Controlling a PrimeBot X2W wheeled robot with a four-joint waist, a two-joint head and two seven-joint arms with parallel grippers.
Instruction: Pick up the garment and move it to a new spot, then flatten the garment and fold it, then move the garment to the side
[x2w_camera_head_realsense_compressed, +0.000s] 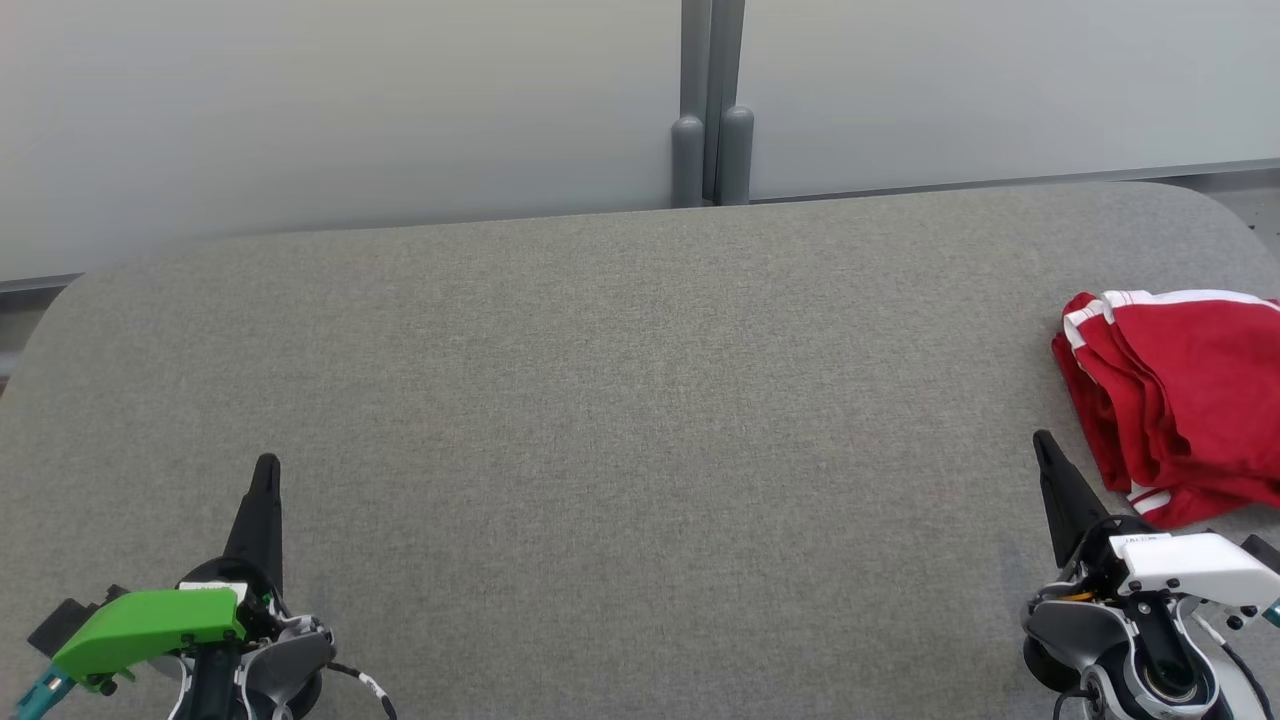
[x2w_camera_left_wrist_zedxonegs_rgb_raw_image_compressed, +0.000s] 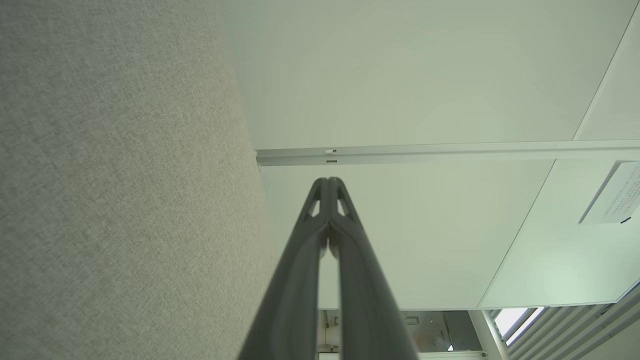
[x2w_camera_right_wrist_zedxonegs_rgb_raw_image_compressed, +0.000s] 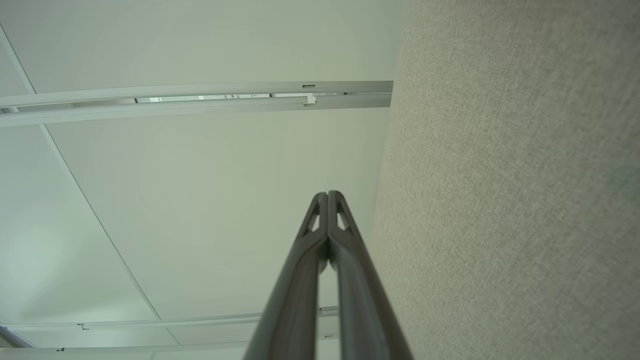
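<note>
Red cloth with white stripes, the garment (x2w_camera_head_realsense_compressed: 1180, 400) lies folded into a layered packet on the grey fabric table (x2w_camera_head_realsense_compressed: 640, 400). It is just ahead of my right end effector (x2w_camera_head_realsense_compressed: 1043, 442) and to its right, near the fingertips, with a strip of table between them. That end effector has its two dark fingers pressed together with nothing between them, pointing away from me over the table. My left end effector (x2w_camera_head_realsense_compressed: 267, 468) sits well apart from the garment, far to the left of the right one, its fingers likewise pressed together and empty. Ahead of both tips the table runs to pale wall panels (x2w_camera_head_realsense_compressed: 350, 120), and a grey post (x2w_camera_head_realsense_compressed: 712, 100) stands there between the two end effectors.
</note>
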